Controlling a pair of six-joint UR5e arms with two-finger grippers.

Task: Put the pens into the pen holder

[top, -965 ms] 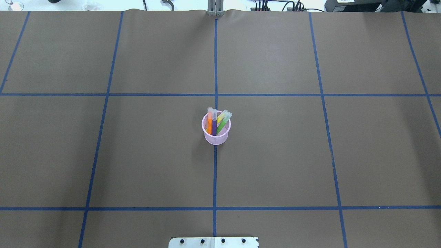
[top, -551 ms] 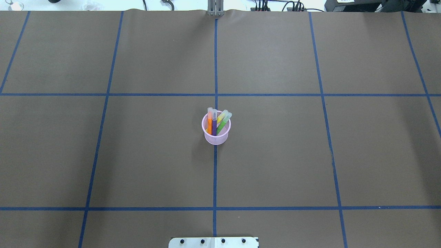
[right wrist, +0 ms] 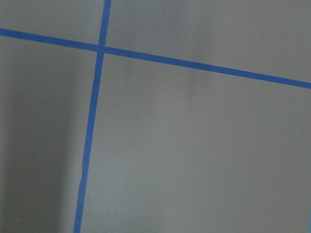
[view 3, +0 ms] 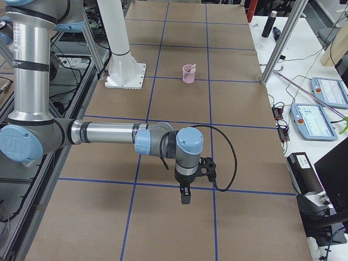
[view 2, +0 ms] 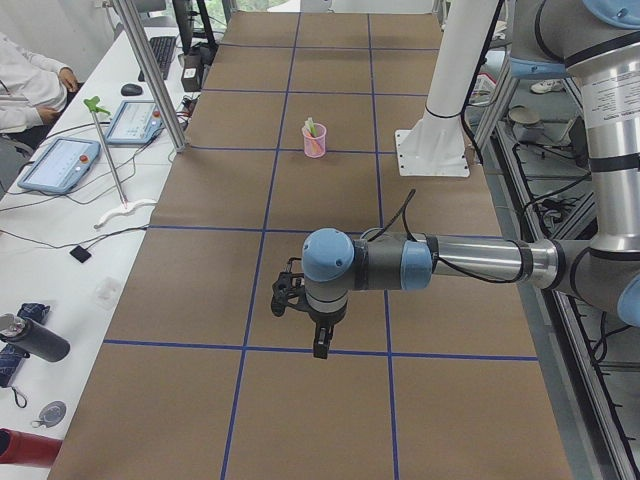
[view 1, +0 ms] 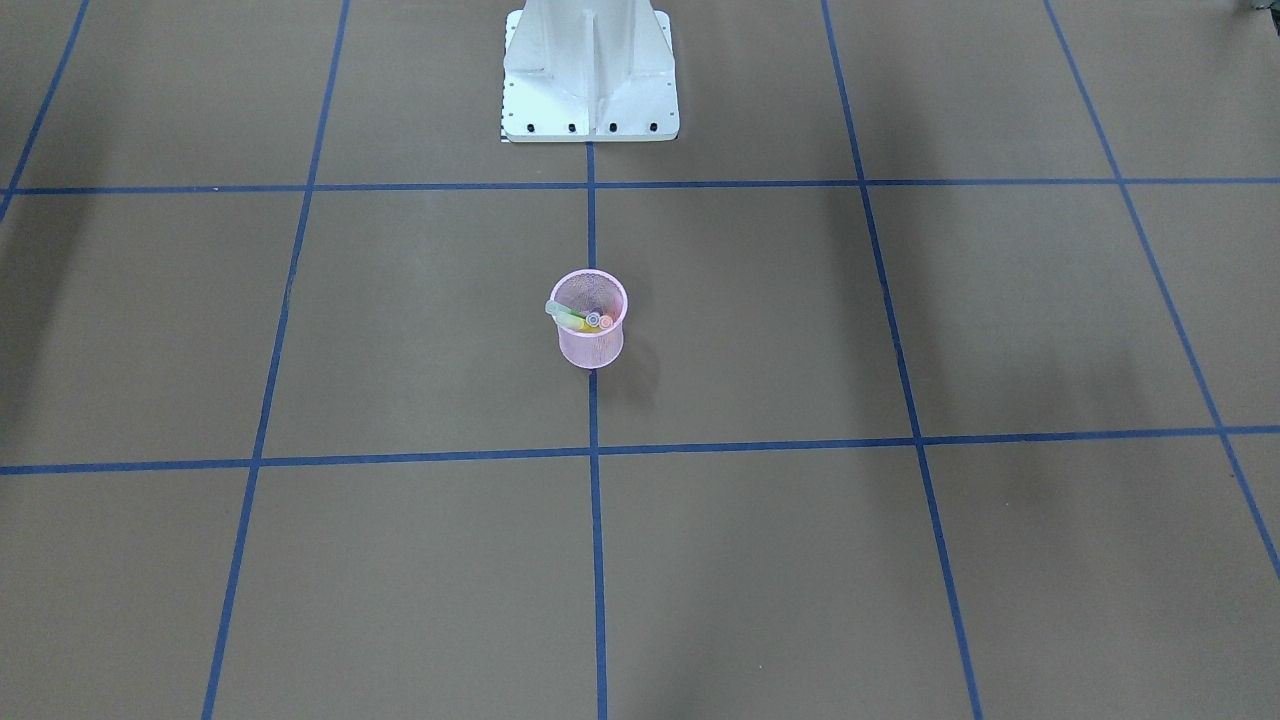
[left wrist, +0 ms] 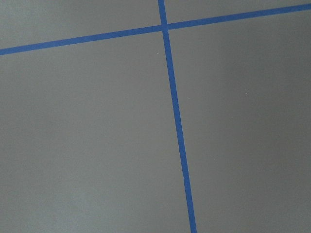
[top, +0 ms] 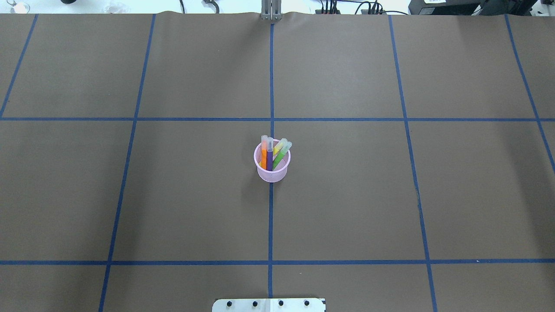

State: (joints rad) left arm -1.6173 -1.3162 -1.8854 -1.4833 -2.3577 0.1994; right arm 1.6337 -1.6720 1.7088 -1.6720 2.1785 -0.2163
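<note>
Pens (top: pixel 269 158) in orange, purple, yellow and green, four that you can count, stand caps up inside the pen holder (top: pixel 272 172). In the overhead view the holder is upright at the middle of the table (top: pixel 368 195), on the centre one of the blue tape lines (top: pixel 270 216). The orange and purple ones lean toward 12 o'clock, the yellow and green toward 1 o'clock, and their caps poke past the rim.

No pen shows outside the holder in any view, so you can judge the collecting as done. At most, parking the arms is left.

The left gripper (view 2: pixel 318 350) hangs pointing down over the table, with the holder well apart at its 12 o'clock in the left side view. The right gripper (view 3: pixel 185 199) hangs likewise in the right side view, with the holder far off at 12 o'clock. Only the side views show these pincers, so you cannot tell whether either is open or closed. Both wrist cameras show only brown paper and tape.
</note>
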